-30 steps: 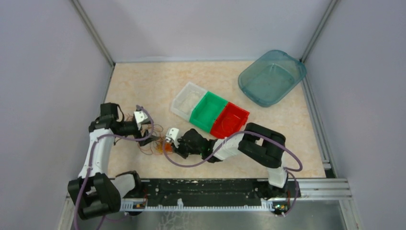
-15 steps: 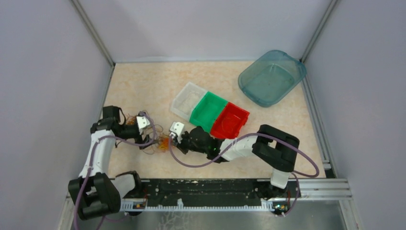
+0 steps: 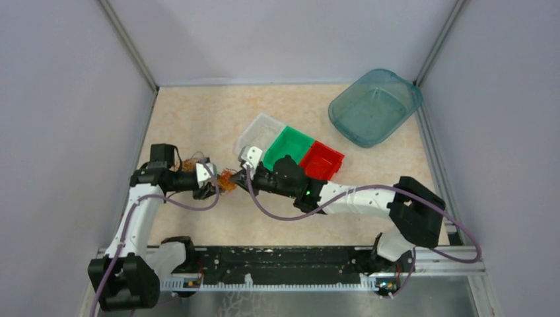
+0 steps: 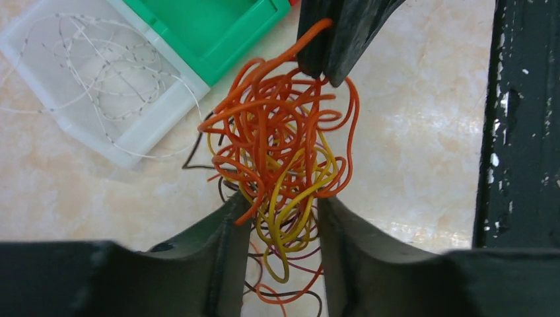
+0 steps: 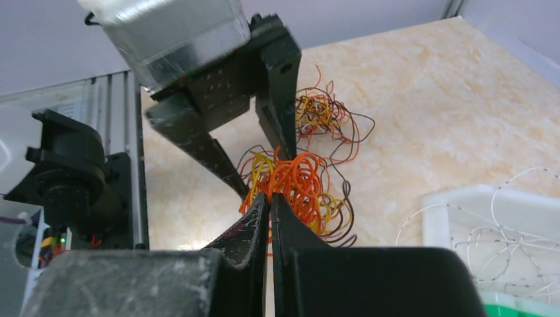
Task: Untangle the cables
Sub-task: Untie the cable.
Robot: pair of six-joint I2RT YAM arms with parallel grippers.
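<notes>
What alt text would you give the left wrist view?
The shut right gripper pinches an orange strand at the top of a tangle of orange, red, yellow and brown cables, whose lower part lies between the open fingers of the left gripper. Behind, on the beige table, a clear tray adjoins a green tray.

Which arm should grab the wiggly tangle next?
Probably left: the left end effector straddles the cables with jaws open, ready to close. The right end effector is already shut on an orange strand.
</notes>
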